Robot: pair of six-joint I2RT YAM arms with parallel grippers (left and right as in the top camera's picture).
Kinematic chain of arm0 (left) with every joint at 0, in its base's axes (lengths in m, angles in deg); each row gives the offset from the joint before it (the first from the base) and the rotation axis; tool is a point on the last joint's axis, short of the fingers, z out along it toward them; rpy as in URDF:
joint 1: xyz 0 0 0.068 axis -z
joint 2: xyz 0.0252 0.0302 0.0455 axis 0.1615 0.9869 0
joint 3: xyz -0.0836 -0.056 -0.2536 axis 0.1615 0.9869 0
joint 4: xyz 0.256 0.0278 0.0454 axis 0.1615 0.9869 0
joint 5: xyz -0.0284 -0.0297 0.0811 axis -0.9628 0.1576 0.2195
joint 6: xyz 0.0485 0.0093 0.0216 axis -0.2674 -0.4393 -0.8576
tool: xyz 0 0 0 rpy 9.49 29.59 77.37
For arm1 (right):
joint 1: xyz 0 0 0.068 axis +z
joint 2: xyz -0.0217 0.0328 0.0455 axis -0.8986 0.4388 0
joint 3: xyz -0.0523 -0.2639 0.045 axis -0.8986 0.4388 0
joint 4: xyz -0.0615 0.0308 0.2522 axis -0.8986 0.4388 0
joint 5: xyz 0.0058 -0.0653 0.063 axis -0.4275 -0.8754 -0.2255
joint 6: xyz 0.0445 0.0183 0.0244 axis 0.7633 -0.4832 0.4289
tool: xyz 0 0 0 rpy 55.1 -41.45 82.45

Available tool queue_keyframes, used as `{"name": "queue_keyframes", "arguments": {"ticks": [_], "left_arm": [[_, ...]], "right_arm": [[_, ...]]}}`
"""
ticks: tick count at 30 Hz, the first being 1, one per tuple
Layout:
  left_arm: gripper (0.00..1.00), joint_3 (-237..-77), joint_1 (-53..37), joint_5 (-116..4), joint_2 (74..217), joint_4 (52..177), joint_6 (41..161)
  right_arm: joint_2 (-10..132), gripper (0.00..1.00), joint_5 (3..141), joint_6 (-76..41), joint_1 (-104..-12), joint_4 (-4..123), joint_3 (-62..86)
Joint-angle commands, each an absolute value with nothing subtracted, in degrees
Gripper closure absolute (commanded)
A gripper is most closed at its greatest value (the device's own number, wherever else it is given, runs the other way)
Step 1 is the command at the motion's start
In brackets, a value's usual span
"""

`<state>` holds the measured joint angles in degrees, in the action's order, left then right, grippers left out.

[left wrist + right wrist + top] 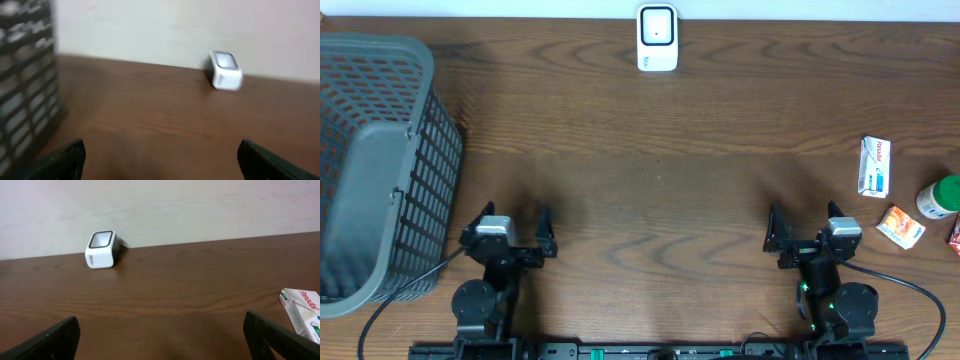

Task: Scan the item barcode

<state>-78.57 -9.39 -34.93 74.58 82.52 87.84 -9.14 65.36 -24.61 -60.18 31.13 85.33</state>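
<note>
A white barcode scanner (657, 38) stands at the table's far edge in the middle; it also shows in the left wrist view as scanner (226, 71) and in the right wrist view as scanner (101, 249). Items lie at the right edge: a white carton (875, 167), an orange packet (901, 226) and a green-capped bottle (940, 197). The carton (302, 310) is ahead and to the right of my right gripper (803, 215) (161, 325), which is open and empty. My left gripper (514, 216) (160, 150) is open and empty near the front left.
A grey mesh basket (370, 160) fills the left side, close beside the left arm, and appears as basket (25, 75) at that view's left. A red item (955, 235) peeks in at the right edge. Brown wood table (650, 180) lies between arms and scanner.
</note>
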Motion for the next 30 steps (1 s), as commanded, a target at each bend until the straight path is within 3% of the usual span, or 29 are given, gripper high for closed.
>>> {"name": "queue_keyframes", "arguments": {"ticks": [1, 9, 30], "left_arm": [[0.04, -77.5, -9.2, -25.3, 73.9, 84.6, 101.0], [0.04, -77.5, -8.0, -27.1, 73.9, 85.1, 93.0], [0.04, -77.5, -6.3, -27.8, 73.9, 85.0, 96.8]], "right_arm": [[-9.5, 0.01, 64.6, -25.5, -59.6, 31.2, 85.6], [-9.5, 0.01, 64.6, -25.5, -59.6, 31.2, 85.6], [-9.5, 0.01, 64.6, -25.5, -59.6, 31.2, 85.6]]}}
